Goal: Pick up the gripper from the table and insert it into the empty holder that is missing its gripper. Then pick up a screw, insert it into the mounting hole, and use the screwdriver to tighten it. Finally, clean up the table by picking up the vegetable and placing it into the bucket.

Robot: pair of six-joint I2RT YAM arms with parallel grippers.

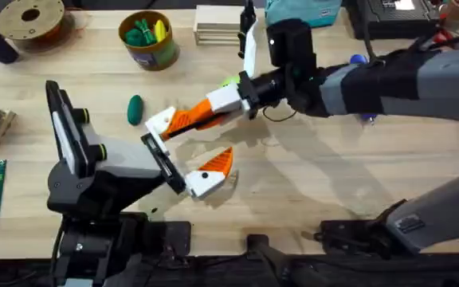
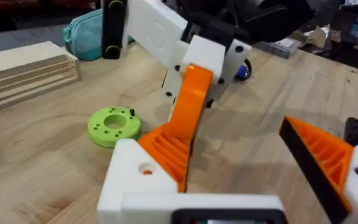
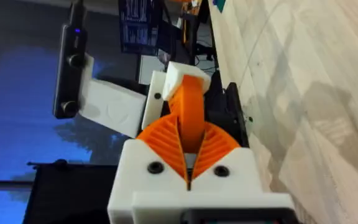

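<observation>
Pincer on my right arm (image 3: pixel 188 146) is clenched on the gripper (image 3: pixel 190 106), whose long axis slants across the tabletop (image 1: pixel 309 175) toward the holder (image 1: pixel 159 122), its far end touching it. My left pincer (image 1: pixel 194 143) is spread wide. A green disc (image 2: pixel 114 126) lies just beside them. The vegetable (image 1: pixel 135 109) lies near, with the bucket (image 1: pixel 154 56) beyond. My right arm hides most of the blue screwdriver (image 1: pixel 358 60).
</observation>
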